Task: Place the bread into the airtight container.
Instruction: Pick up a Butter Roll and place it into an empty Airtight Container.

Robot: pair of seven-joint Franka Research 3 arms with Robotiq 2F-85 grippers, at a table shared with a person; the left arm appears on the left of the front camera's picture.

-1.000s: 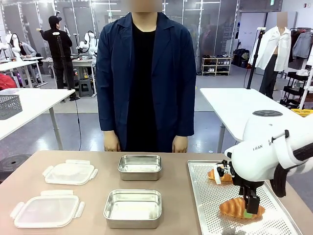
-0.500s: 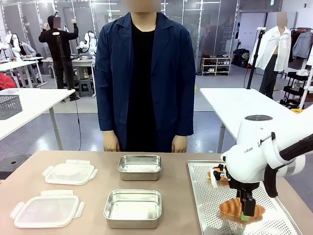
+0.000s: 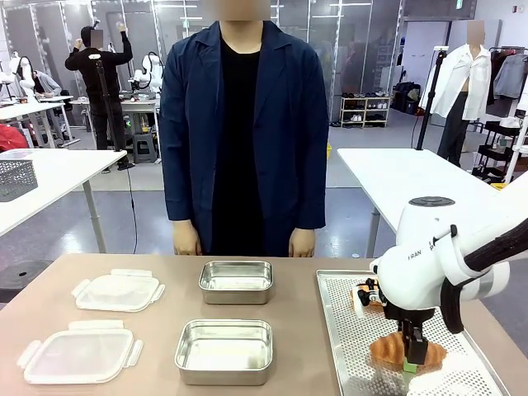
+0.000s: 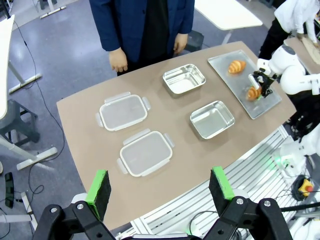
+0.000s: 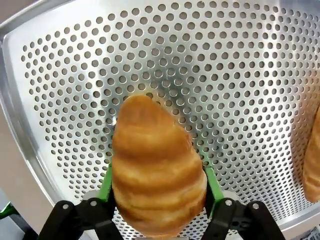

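On perforated tray (image 3: 342,330), right fingers (image 5: 106,186) grasping near croissant (image 5: 157,170) by 2 sides; left fingers (image 4: 99,190) hanging released high above surface (image 4: 85,135).

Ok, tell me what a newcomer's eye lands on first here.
The right end effector clamps a glossy croissant at the near end of the perforated tray, on the table's right. A second croissant lies farther up that tray. Two empty steel containers sit mid-table, clear lids to their left.
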